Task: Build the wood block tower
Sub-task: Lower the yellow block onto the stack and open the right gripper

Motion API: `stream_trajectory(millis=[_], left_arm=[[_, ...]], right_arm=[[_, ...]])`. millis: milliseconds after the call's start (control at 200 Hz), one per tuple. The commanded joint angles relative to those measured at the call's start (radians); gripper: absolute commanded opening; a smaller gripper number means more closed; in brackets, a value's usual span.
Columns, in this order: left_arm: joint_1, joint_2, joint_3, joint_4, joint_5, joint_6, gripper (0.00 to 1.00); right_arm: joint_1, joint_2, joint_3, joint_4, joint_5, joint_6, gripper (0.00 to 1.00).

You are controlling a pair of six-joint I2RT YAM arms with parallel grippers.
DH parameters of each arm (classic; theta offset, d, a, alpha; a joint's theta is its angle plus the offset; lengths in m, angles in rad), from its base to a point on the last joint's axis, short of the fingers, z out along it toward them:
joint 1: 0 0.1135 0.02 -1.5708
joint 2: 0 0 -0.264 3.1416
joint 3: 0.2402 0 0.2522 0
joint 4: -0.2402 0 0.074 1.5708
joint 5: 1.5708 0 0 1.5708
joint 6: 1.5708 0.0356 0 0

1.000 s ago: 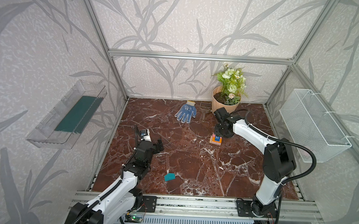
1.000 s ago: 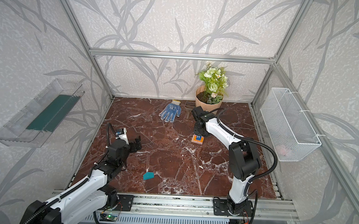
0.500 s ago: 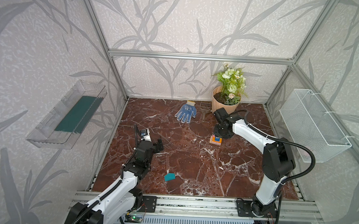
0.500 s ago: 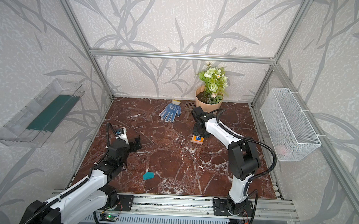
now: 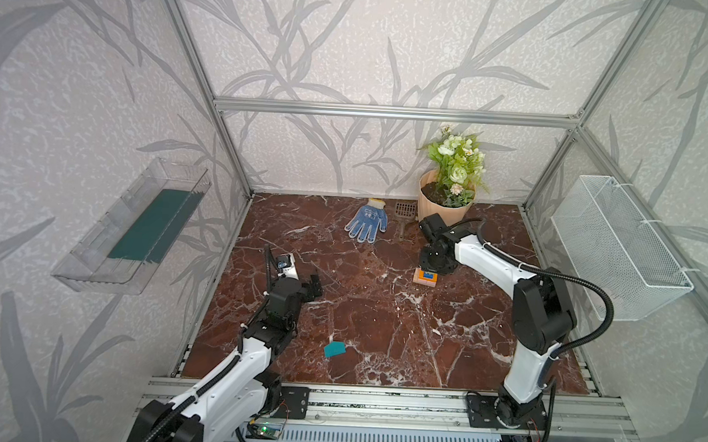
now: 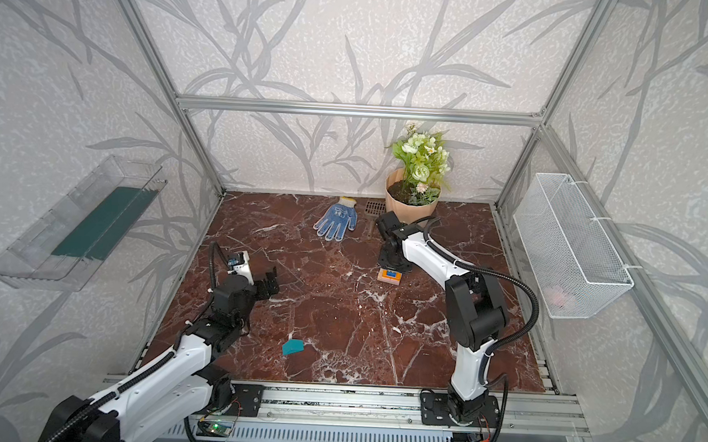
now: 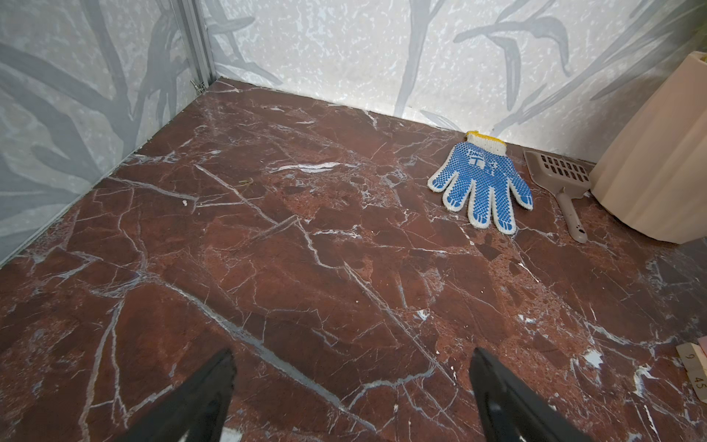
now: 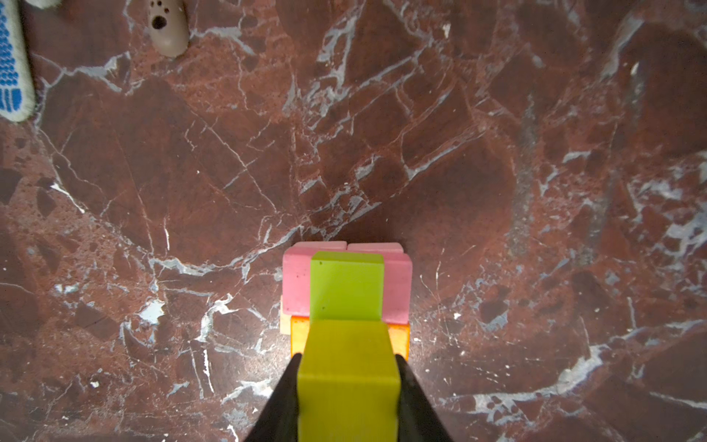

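L to R: a clear plastic tray [image 5: 92, 254] w/ a dark green liner hangs on the side wall. The left arm reaches up from the front rail, elbow bent, wrist angled toward the rear ctr. The left tool [image 7: 352, 363] hovers over the surface [image 5: 380, 323], its black fingers spread wide w/ nothing btwn them. The surface is glossy red-brown marble w/ white veins. A teal piece [image 5: 334, 349], flat-lying w/ one slanted edge, sits alone near the front, closer to the left arm and well apart from the tower.

At the rear lie a knit glove [image 5: 367, 222] w/ blue grip dots and a slotted tan plastic scoop [image 5: 404, 212]. The tower [image 5: 424, 279] stands right of ctr in both top views: tan base, then pink and orange oblongs in the right wrist view, matte painted wood.

The right arm rises from the rail, elbow high, forearm stretched back, wrist turned straight down over the tower. The right tool [image 8: 347, 359] is clamped on a yellow block [image 8: 346, 382], square-edged, directly above the stack; contact can't be told. Behind: a ribbed peach pot [image 5: 440, 208] of flowers. Far R: a white wire basket [image 5: 617, 244] on the wall.
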Motion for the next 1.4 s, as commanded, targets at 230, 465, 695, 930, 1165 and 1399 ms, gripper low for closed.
stream_trajectory(millis=[230,465,695,930,1165,1399], left_arm=[[-0.003,-0.005,0.023,0.014,-0.022,0.012,0.96],[-0.003,-0.006,0.023,0.014,-0.022,0.01,0.96],[-0.004,-0.006,0.022,0.013,-0.021,0.01,0.96],[-0.003,-0.005,0.022,0.013,-0.021,0.01,0.96],[-0.003,-0.005,0.021,0.013,-0.022,0.01,0.96],[-0.004,-0.005,0.022,0.013,-0.022,0.01,0.96]], right_arm=[[-0.002,0.021,0.041,-0.009,0.007,-0.012,0.0],[-0.002,0.04,0.06,-0.021,0.011,-0.016,0.0],[-0.002,0.046,0.065,-0.033,0.026,-0.017,0.0],[-0.002,0.044,0.067,-0.041,0.039,-0.017,0.0],[-0.001,0.047,0.069,-0.043,0.037,-0.017,0.0],[-0.001,0.047,0.068,-0.044,0.037,-0.018,0.0]])
